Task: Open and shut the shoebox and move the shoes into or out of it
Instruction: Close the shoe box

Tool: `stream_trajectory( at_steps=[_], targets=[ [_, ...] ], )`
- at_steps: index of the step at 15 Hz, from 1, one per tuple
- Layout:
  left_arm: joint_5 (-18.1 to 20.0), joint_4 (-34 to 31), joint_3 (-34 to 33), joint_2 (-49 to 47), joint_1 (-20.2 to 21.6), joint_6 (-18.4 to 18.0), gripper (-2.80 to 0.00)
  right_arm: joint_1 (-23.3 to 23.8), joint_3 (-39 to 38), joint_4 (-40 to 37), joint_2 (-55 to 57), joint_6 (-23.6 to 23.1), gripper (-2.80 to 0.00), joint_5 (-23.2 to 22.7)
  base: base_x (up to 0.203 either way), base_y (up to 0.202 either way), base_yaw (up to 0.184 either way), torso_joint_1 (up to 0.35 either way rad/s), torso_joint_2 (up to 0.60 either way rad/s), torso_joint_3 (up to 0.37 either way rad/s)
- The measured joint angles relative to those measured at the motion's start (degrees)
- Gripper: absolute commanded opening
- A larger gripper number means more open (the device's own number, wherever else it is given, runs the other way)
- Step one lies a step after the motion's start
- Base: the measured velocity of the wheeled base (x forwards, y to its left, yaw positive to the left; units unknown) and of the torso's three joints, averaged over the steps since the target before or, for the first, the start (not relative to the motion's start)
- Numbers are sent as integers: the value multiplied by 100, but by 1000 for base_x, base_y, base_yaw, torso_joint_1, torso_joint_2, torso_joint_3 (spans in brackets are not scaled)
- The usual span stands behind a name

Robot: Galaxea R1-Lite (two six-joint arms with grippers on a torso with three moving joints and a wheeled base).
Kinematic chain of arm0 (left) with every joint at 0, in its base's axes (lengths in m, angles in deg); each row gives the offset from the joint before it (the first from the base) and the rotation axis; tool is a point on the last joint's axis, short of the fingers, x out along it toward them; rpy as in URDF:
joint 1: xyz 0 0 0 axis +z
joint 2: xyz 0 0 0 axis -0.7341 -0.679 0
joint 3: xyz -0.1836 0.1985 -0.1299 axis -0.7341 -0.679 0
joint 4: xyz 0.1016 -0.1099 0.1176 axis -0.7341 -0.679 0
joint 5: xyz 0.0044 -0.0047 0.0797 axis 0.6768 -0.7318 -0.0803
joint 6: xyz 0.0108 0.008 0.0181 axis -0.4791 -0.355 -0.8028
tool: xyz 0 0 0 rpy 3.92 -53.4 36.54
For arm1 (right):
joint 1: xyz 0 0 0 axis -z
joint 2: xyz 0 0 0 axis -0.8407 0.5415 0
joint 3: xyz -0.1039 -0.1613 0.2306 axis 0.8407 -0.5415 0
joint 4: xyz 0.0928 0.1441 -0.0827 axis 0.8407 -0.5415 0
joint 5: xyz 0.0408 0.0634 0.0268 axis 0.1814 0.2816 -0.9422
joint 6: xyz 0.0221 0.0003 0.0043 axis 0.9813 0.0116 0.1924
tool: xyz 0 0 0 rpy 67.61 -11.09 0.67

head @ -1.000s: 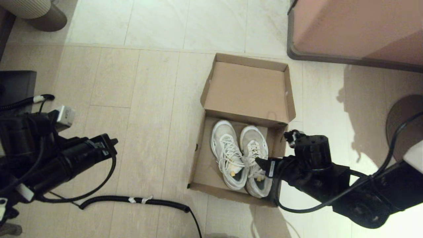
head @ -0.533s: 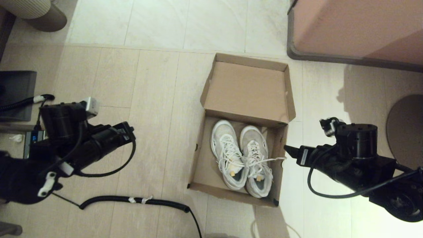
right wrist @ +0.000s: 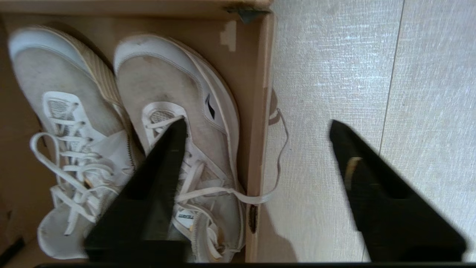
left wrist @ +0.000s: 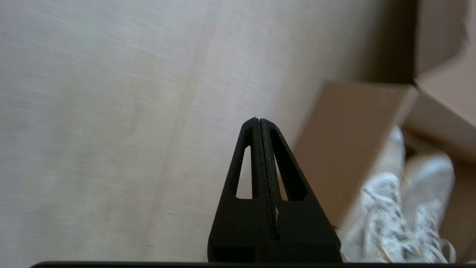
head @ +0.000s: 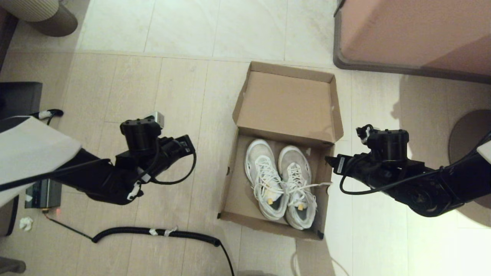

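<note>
The brown cardboard shoebox stands open on the floor, its hinged lid laid back on the far side. Both white lace-up shoes lie side by side inside, toes toward the lid. One lace hangs over the right wall. My right gripper is open just above that wall; one finger is over the right shoe, the other over the floor. My left gripper hovers shut and holding nothing over the floor left of the box.
A pinkish-brown furniture block with a grey base stands at the far right. A coiled black cable lies on the floor near the box's front left. A round dark shape sits at the right edge, and a ribbed beige cylinder stands far left.
My right gripper has left the right shoe and drawn back to just above the box's right wall, with a lace hanging over it. My left arm has swung right, toward the box.
</note>
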Motion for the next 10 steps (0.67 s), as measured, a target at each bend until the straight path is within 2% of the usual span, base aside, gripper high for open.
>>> stream_trajectory(
  at_steps=[3,8,10],
  targets=[
    [-210,-37,-30,-70,-208,-12,-280,28,-432,4,-145,17,-280,-23,0,0,0,0,0,0],
    [-318,-34,-561,246,-254,-26,-280,-55,-2159,118,-953,276,-280,-296,0,0,0,0,0,0],
    [-326,-34,-590,360,-263,-30,-280,-50,-2534,424,-842,282,-280,-325,0,0,0,0,0,0]
  ],
)
